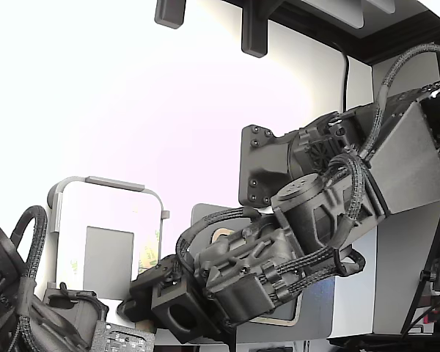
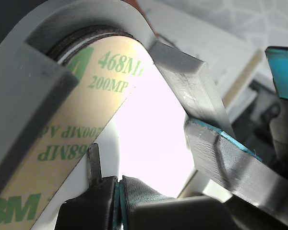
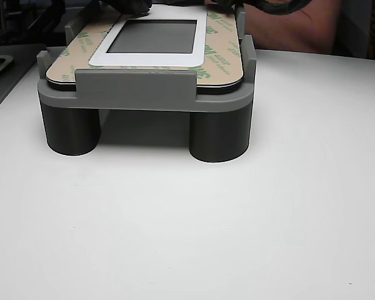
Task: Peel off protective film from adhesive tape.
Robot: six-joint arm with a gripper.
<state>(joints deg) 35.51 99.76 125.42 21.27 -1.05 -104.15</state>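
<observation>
- protective film (image 2: 62,139): cream strip with green print, lies on the panel seated in the grey fixture (image 3: 137,94); runs along the panel's edges around a white frame (image 3: 147,59) with a dark grey middle
- readable print in wrist view: "468M…", "200MP", mirrored/upside-down "200MP A…", and part of "3M" logo at the strip's lower end
- other view: same green marks repeat on the film (image 3: 222,37) along the panel's side and corner, too small to read there
- fixture stands on round grey legs on the white counter (image 3: 237,237); raised tabs hold the panel's edges
- hand (image 2: 119,191): fingertips with teal pads pressed together, no gap seen between them, right at the film's edge; cannot tell if film is pinched between them
- exterior view: dark arm (image 1: 279,257) with braided cables reaches down to the fixture (image 1: 106,220); hand tips hidden there
- second teal-padded part (image 2: 283,72) at wrist view's edge, blurred
</observation>
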